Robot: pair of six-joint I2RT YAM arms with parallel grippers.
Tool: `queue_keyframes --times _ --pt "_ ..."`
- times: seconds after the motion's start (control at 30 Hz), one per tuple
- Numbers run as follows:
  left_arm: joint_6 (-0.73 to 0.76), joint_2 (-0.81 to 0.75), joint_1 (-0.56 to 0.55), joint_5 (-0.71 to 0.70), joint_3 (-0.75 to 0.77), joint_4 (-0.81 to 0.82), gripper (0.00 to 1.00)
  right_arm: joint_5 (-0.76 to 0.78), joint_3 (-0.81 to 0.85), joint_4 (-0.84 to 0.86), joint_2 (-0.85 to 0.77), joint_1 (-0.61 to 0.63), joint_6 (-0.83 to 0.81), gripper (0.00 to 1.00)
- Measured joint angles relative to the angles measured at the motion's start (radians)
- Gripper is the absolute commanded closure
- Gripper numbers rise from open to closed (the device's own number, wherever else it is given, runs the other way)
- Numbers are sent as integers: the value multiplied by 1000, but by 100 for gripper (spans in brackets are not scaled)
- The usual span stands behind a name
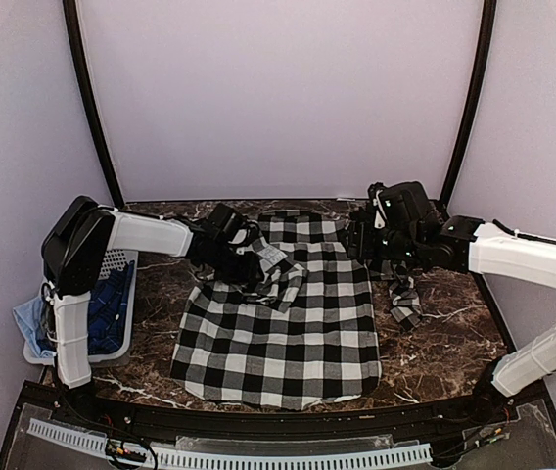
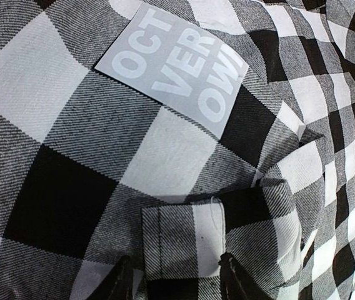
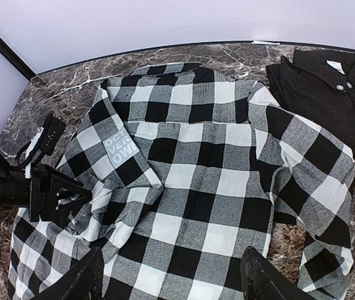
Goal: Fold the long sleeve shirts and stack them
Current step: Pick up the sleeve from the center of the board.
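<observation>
A black-and-white check shirt (image 1: 288, 333) lies spread on the marble table. Its left sleeve is folded inward over the body, and a grey label with white block letters (image 2: 171, 65) faces up; the label also shows in the right wrist view (image 3: 120, 150). My left gripper (image 1: 242, 250) is closing on the sleeve's cuff (image 2: 184, 237), held just above the cloth. My right gripper (image 3: 174, 281) is partly open and empty, hovering over the shirt's right side (image 3: 227, 187). The right sleeve (image 1: 405, 299) trails off to the right. A folded black shirt (image 3: 327, 87) lies at the back right.
A white perforated basket (image 1: 116, 264) with blue cloth (image 1: 97, 313) in it stands at the left table edge beside my left arm. Black frame posts rise at both back corners. Bare marble (image 1: 454, 323) shows to the right of the shirt.
</observation>
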Motion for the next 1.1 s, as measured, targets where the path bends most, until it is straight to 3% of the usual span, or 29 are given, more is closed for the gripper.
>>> queue_keyframes --times 0.17,0.53,1.1 --pt "0 12 0 21 0 6 65 -3 0 0 0 0 1 28" --pt "0 28 0 75 19 12 100 -21 0 7 0 0 5 28" --pt "2 -42 -25 259 34 83 100 -125 -6 76 84 31 24 27"
